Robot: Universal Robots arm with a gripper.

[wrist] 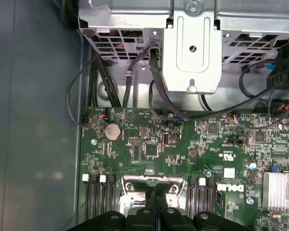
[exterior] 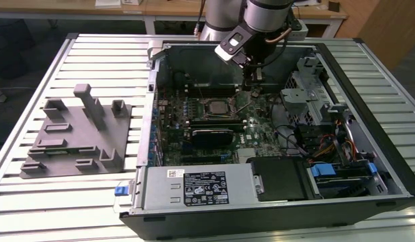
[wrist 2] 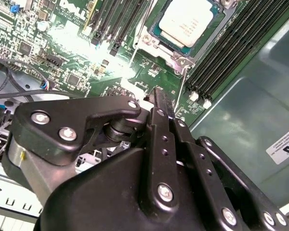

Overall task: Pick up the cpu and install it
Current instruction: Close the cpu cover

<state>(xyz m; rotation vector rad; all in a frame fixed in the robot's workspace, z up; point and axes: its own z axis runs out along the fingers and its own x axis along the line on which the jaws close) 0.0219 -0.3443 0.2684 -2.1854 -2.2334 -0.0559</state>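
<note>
Open computer case (exterior: 275,222) lying on a slatted metal surface (exterior: 59,212), with one robot arm (exterior: 261,20) reaching down into it.

**Cpu.** One cpu (exterior: 217,107) is present. It sits flat in the single socket (wrist 2: 156,41) on the motherboard (exterior: 261,131), roughly mid-board, pale metal top facing up. In the second wrist view the cpu (wrist 2: 185,19) lies square inside the socket's frame, and nothing touches it.

**Jaws.** The two black jaws are pressed together along their length, with only a thin seam between them in both wrist views, and they hold nothing. Their tips stand over the board just beside the socket, on the exterior view's right of the cpu and apart from it. The tips do not touch the board.

**Other parts inside the case.**
- One coin cell (wrist: 111,130) and one finned heatsink (wrist: 281,190) on the board.
- One metal bracket (wrist: 191,53) over a bundle of black cables (wrist: 135,72) at the board's edge.
- One grey power supply (exterior: 187,187) with a label, near the case's front wall.
- A drive bay (exterior: 342,176) with blue clips, on the exterior view's right.

**Outside the case.** One grey fixture plate (exterior: 66,146) with upright posts lies on the surface at the exterior view's left, well apart from the arm. No cpu rests on it.
</note>
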